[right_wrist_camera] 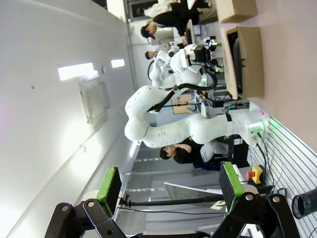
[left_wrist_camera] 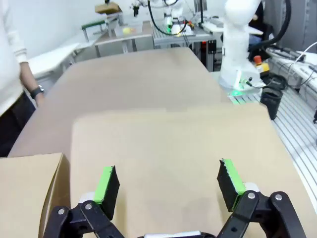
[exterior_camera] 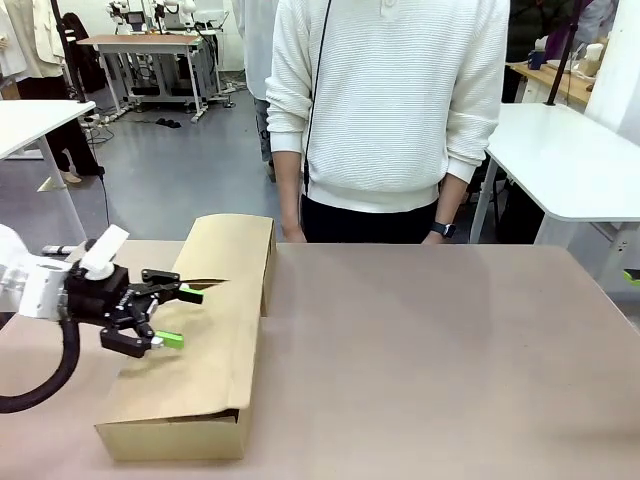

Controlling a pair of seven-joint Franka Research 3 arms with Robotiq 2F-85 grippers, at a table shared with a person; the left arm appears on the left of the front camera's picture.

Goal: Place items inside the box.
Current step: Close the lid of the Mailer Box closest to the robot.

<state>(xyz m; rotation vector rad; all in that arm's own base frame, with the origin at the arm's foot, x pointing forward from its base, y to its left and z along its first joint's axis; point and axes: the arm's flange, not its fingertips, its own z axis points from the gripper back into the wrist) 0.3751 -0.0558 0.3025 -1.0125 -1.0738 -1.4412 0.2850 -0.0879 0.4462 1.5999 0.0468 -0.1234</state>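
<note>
Two brown cardboard boxes lie end to end along the left part of the table, their top flaps nearly flat with a dark slit showing between them. My left gripper (exterior_camera: 180,317) hovers open just over the near box's flap, nothing between its green pads. In the left wrist view the open left gripper (left_wrist_camera: 168,181) looks down onto the plain cardboard flap (left_wrist_camera: 168,144). My right gripper (right_wrist_camera: 169,186) is open and empty, aimed across the room, where the boxes appear sideways in the distance. The items are out of view.
A person in a white sweater (exterior_camera: 390,100) stands at the far edge, hands hanging by the table, a watch (exterior_camera: 445,229) on one wrist. The brown tabletop (exterior_camera: 430,350) stretches bare to the right of the boxes. The right arm's base (left_wrist_camera: 237,49) stands at the table's side.
</note>
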